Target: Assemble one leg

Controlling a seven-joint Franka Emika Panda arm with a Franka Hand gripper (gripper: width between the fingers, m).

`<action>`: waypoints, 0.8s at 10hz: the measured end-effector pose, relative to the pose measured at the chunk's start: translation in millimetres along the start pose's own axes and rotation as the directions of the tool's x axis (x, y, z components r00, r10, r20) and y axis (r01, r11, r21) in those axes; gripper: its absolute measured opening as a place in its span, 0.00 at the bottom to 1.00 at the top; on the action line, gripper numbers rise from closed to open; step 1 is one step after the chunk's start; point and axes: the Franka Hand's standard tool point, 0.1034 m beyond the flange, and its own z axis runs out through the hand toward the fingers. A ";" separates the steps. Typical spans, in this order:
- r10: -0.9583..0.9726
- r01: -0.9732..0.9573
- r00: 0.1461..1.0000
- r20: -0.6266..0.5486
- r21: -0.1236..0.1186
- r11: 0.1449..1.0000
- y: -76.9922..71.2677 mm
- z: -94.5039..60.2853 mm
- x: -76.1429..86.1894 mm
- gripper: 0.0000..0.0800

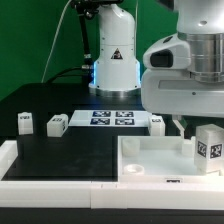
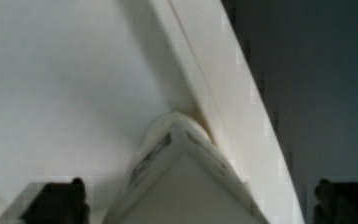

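Note:
Four small white legs show in the exterior view: two at the left [image 1: 25, 122] [image 1: 56, 124], one behind the tabletop [image 1: 157, 122], and one with its tag facing me at the far right [image 1: 210, 150], by the tabletop's right side. The large white tray-like tabletop [image 1: 150, 165] lies at the front right. My gripper [image 1: 179, 128] hangs over the tabletop's far right part. In the wrist view the gripper [image 2: 199, 205] is open and empty, its dark fingers [image 2: 55, 202] wide apart on either side of a white leg [image 2: 194, 150]. One leg shows in the wrist view.
The marker board [image 1: 112, 119] lies flat at the middle of the black table. A white rim [image 1: 40, 185] borders the table at the front and left. The robot base [image 1: 115, 60] stands behind the marker board.

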 end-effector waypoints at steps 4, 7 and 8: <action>-0.380 0.379 0.925 -0.021 -0.021 0.925 4.2 4.7 -8.7 0.81; -0.403 0.402 0.915 -0.019 -0.021 0.915 4.2 5.6 -9.1 0.54; -0.403 0.402 0.915 -0.018 -0.021 0.915 4.3 5.9 -9.2 0.54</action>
